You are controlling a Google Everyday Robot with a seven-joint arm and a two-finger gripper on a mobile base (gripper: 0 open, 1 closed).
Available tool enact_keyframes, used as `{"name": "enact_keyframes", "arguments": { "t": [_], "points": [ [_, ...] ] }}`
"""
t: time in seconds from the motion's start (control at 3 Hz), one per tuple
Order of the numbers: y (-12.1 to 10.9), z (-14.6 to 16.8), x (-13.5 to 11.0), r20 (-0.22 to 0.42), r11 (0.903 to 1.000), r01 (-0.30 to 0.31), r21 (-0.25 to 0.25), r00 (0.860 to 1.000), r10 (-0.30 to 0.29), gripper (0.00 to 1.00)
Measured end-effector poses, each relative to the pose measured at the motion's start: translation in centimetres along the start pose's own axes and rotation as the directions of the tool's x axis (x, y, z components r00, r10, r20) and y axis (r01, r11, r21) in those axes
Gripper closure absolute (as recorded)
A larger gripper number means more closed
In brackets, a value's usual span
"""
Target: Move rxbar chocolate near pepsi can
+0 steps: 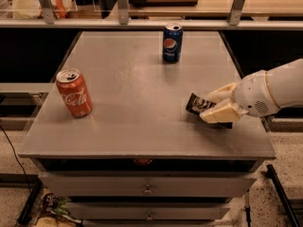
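The rxbar chocolate (195,103), a dark wrapped bar with pale lettering, is at the right side of the grey table (132,93). My gripper (214,104) comes in from the right and is shut on the bar's middle, one pale finger behind it and one in front. The bar's left end sticks out free, and it seems held just above the tabletop, with a shadow under it. The pepsi can (172,42), dark blue with a round logo, stands upright at the far middle of the table, well apart from the bar.
A red Coca-Cola can (74,92) stands upright at the left side of the table. A rail and shelf (142,22) run along the far edge. Drawers (147,188) sit below the front edge. My white arm (279,91) reaches over the right edge.
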State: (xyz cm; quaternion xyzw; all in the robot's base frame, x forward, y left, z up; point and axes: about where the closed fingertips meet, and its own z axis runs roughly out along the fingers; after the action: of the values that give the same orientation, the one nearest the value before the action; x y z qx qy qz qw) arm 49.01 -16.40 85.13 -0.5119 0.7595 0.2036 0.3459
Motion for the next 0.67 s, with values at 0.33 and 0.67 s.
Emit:
{"name": "enact_keyframes", "arguments": {
  "t": [0.33,0.67],
  "points": [
    [-0.7,-1.9,-2.1,0.021,0.9983,0.044,0.039,0.999,-0.045,1.00],
    [-1.7,-3.9,-4.2,0.030,0.9932,0.093,0.070,0.995,-0.096,1.00]
  ]
}}
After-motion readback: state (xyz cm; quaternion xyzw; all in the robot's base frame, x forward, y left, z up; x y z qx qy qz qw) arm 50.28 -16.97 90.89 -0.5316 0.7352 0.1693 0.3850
